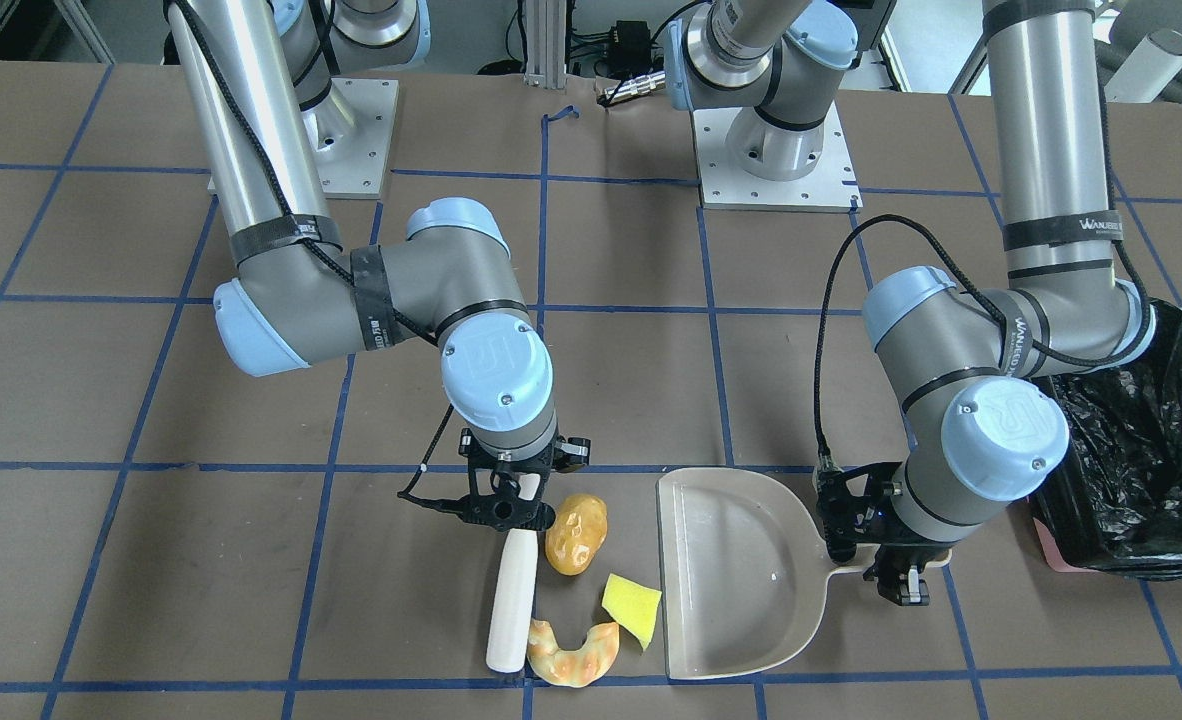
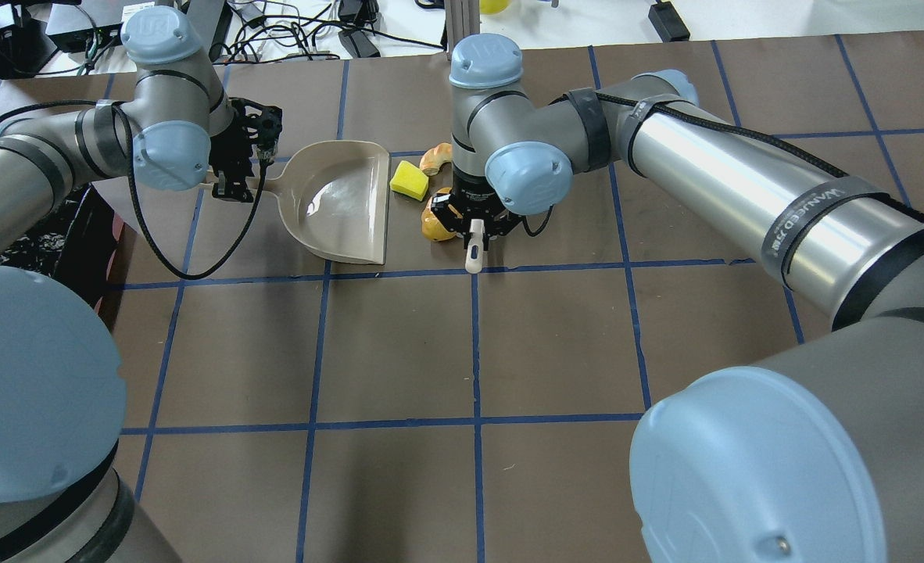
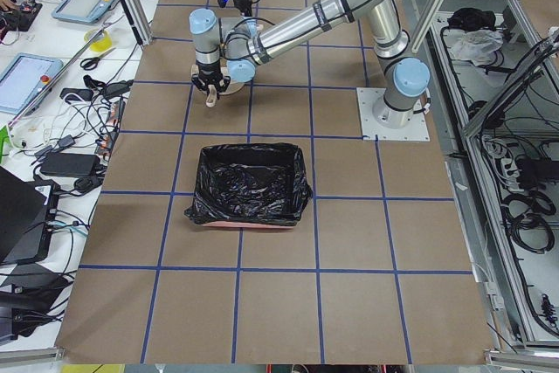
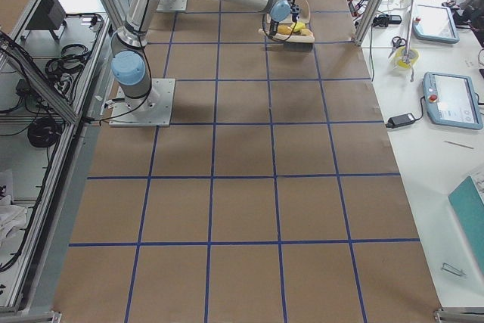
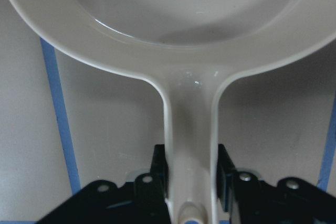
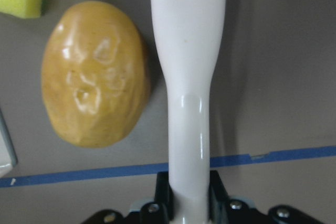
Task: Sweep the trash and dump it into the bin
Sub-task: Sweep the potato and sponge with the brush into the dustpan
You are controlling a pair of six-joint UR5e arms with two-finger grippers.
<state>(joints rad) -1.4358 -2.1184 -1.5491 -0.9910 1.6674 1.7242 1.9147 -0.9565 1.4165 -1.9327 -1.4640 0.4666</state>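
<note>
The trash lies between a white brush [image 1: 511,600] and the open mouth of a beige dustpan [image 1: 741,575]. It is a golden potato-like lump [image 1: 576,535], a yellow wedge [image 1: 633,608] and a curved croissant-like piece [image 1: 573,655]. My right gripper [image 1: 506,505] is shut on the brush handle [image 6: 189,77], with the potato lump [image 6: 94,74] just beside it. My left gripper [image 1: 881,560] is shut on the dustpan handle [image 5: 190,145], and the pan sits flat on the table with nothing in it. The bin [image 1: 1141,470], lined with a black bag, stands beyond my left arm.
The brown table [image 2: 399,352] carries a grid of blue tape lines. Both arm bases [image 1: 776,150] are bolted at the robot's side. In the exterior left view the bin [image 3: 249,185] sits about a grid square from the dustpan. Cables and tablets lie off the table's edge.
</note>
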